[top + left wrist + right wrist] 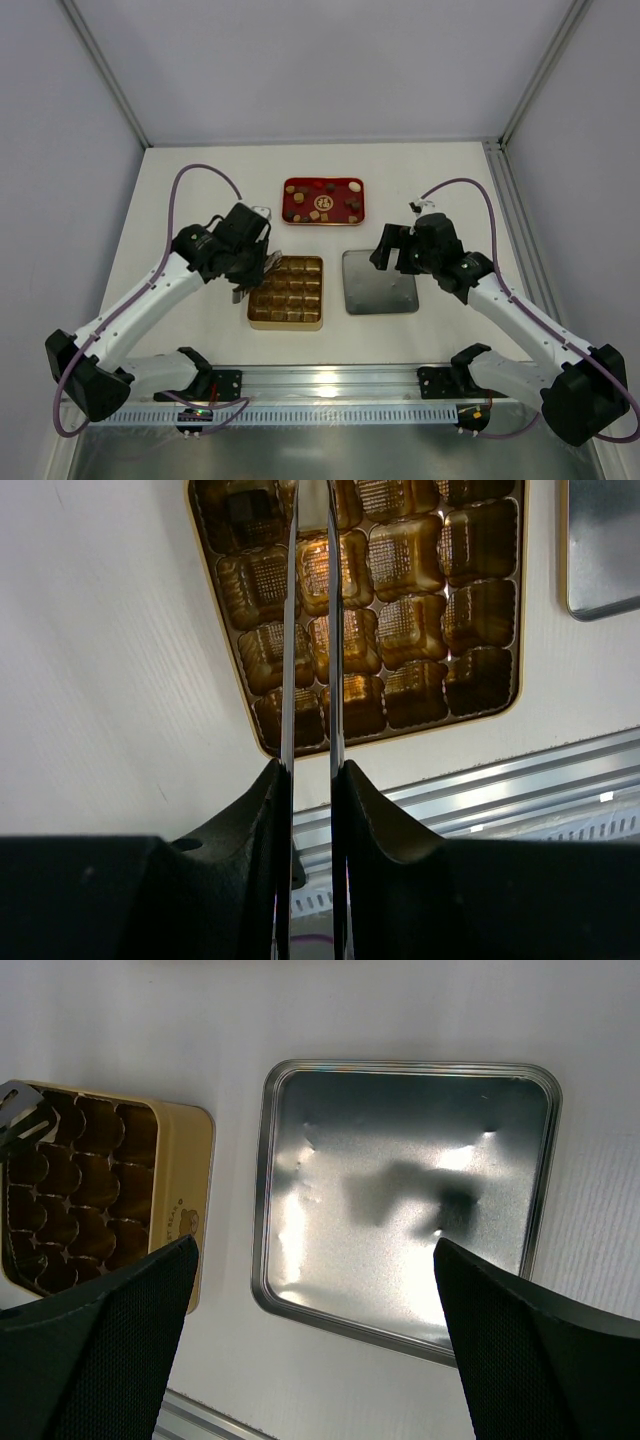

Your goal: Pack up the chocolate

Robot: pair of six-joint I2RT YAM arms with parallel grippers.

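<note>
At the far middle of the bench, the chocolate (352,206) lies scattered on a red tray (286,205). The left claw (242,290) hangs over the left edge of the gold box (286,321), its fingers nearly together; I cannot tell whether they grip anything. The right claw (315,1250), spread wide and empty, hovers over the silver lid (380,290).

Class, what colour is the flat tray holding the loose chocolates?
The tray is red, clearest in the top view.
</note>
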